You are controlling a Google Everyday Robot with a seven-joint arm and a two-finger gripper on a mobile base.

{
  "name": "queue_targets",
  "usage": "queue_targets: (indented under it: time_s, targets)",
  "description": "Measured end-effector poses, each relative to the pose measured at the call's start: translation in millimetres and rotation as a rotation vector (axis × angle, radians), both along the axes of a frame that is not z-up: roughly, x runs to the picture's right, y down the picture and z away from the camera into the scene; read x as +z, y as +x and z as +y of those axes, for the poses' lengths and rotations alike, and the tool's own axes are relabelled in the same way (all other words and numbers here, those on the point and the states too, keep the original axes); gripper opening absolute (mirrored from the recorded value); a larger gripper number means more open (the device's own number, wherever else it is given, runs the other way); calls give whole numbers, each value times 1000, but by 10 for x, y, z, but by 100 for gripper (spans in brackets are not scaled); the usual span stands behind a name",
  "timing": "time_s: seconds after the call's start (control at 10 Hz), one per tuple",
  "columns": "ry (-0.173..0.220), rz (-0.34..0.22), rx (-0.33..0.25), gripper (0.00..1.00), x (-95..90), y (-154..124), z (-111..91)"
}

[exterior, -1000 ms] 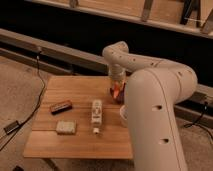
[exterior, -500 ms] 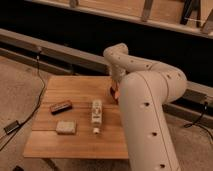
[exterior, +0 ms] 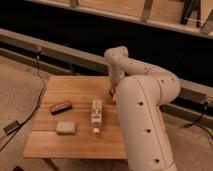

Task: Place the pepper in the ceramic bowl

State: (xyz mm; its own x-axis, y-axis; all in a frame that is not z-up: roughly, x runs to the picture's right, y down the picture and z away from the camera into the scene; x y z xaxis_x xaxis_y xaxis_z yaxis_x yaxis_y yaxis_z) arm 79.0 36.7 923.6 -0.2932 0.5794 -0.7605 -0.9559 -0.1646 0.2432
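Observation:
My gripper (exterior: 113,90) reaches down over the back of the wooden table (exterior: 75,87), mostly hidden behind my own white arm (exterior: 142,110). A small orange-red sliver of the pepper (exterior: 111,92) shows at its tip, and the gripper appears shut on it. The ceramic bowl is hidden, as my arm covers the table's right side.
A dark brown-red block (exterior: 61,106) lies at the table's left, with a pale beige pad (exterior: 66,127) in front of it. A white oblong item (exterior: 96,112) lies mid-table. A cable and a black box (exterior: 11,126) are on the floor at left. A long rail runs behind.
My arm has lowered a little and still covers part of the table's right side. The gripper and pepper show less than before. The items on the table have not moved.

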Motion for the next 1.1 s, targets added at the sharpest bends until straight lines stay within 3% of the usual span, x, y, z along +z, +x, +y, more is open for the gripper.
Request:
queue_targets:
  time_s: [0.2,0.4,0.6,1.1]
  targets:
    - [-40,-11,21,0,12,14,56]
    - [-77,-12,43,8,21,66,89]
    - [-95,0,60,30,24,147,68]
    - [-82,23,70,78,16,300,-98]
